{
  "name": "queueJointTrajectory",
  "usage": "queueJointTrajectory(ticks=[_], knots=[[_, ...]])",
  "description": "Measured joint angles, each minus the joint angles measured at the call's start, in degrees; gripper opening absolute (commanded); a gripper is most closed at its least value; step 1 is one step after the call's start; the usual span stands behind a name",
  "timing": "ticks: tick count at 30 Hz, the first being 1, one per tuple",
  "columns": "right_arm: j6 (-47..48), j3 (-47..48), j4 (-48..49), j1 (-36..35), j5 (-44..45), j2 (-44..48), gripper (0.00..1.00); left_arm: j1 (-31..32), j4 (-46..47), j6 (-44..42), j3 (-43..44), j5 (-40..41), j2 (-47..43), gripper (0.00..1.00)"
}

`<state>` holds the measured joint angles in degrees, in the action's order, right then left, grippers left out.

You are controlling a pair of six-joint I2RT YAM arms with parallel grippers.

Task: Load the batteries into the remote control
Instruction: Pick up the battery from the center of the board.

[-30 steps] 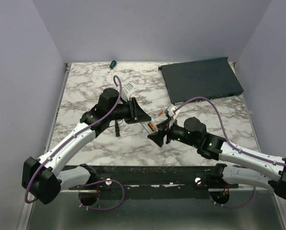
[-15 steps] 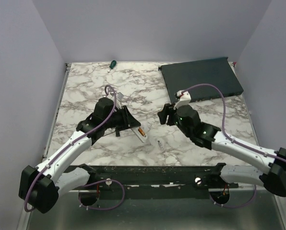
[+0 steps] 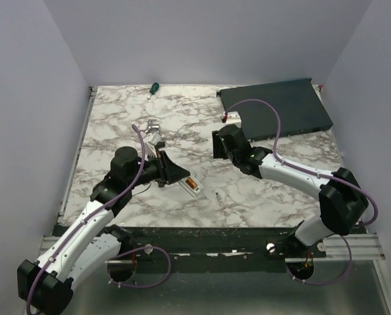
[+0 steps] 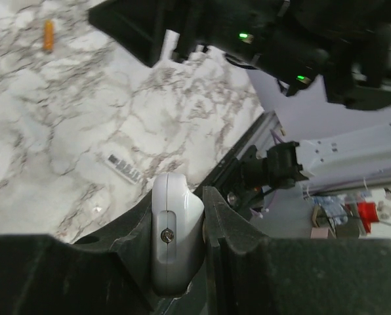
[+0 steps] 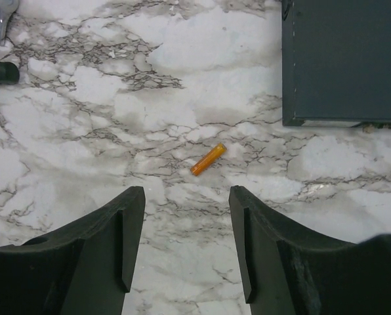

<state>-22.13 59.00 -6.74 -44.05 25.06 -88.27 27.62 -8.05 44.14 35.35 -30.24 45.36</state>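
My left gripper (image 3: 176, 173) is shut on the white remote control (image 3: 195, 189), holding it well above the marble in the top view. An orange battery (image 3: 191, 183) sits in the remote's open side. In the left wrist view the jaws clamp the remote's rounded end (image 4: 176, 226). A second battery (image 5: 208, 159) lies loose on the marble, just ahead of my right gripper (image 5: 185, 197), which is open and empty. The same battery (image 4: 48, 35) shows far off in the left wrist view. My right gripper (image 3: 218, 142) hovers at the table's middle, beside the dark box.
A large dark flat box (image 3: 277, 105) fills the far right. A silver bracket (image 3: 151, 128) lies behind the left gripper. A green-handled screwdriver (image 3: 153, 87) rests at the far edge. A small grey strip (image 3: 218, 196) lies on the marble near the remote.
My right arm pulled away from the remote and swung towards the far middle, its jaws narrowing slightly. My left gripper drew the remote back towards the near left. The grey strip now lies on the table.
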Motion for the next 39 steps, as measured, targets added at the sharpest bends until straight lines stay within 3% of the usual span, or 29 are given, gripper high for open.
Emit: queueJointTrajectory(ticks=[10,16,23,27,30,39], knots=[[16.5,-4.3,5.5,1.0,-3.1,7.5,0.68,0.0,13.3,-2.4,-0.7,-17.1,-2.0,0.00],[29.4,-11.1,11.1,1.7,-11.5,16.2,0.72,0.0,18.2,-3.2,-0.8,-25.0,-3.2,0.00],[40.8,-11.3,11.2,3.7,-19.3,18.1,0.72,0.0,21.6,-4.3,-0.8,-31.6,-5.1,0.00],[48.3,-9.0,5.6,4.9,-26.9,17.4,0.72,0.0,21.0,-5.8,-0.6,-32.2,-5.6,0.00],[59.7,-3.4,-3.2,5.5,-34.6,13.5,0.72,0.0,17.6,-7.9,0.0,-30.3,-5.4,0.00],[81.6,19.4,-30.2,12.5,-46.8,-10.4,0.68,-0.4,3.6,-13.7,2.8,-18.7,-5.9,0.00]])
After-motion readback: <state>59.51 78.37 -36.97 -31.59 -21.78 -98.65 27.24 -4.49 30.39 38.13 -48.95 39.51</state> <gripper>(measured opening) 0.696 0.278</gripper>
